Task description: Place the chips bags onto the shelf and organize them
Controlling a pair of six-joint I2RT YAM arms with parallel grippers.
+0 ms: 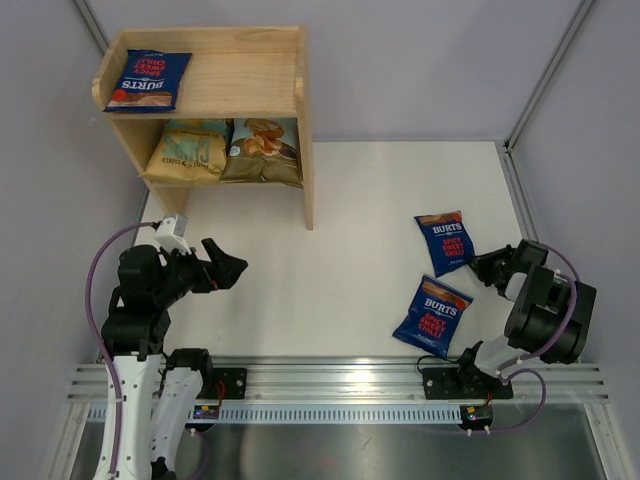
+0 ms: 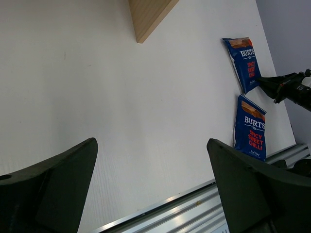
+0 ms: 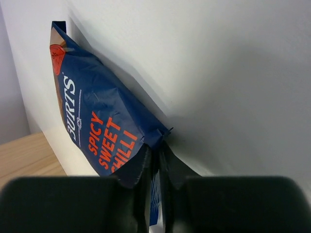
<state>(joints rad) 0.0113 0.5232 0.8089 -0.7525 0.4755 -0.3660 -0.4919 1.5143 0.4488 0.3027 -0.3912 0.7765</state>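
The pale wood shelf (image 1: 250,80) stands upright at 11 o'clock on the counter (image 1: 330,250), its open front facing 6 o'clock. A dark-blue top-tier Burts bag (image 1: 150,80) lies flat at the left end of the upper tier, while on the lower tier the yellow-tan bag (image 1: 187,152) and what appears to be the brown-gold bag (image 1: 263,150) lie side by side, touching. Toward 4 o'clock, label up and apart, lie the farther Burts bag (image 1: 445,242), its 5 o'clock corner pinched in the right gripper (image 1: 480,266), and the nearer Burts bag (image 1: 432,316), top toward 1 o'clock.

shelf (image 2: 146,14): cropped by top edge in left wrist view | yellow-tan bag (image 1: 185,155): top hidden under upper tier
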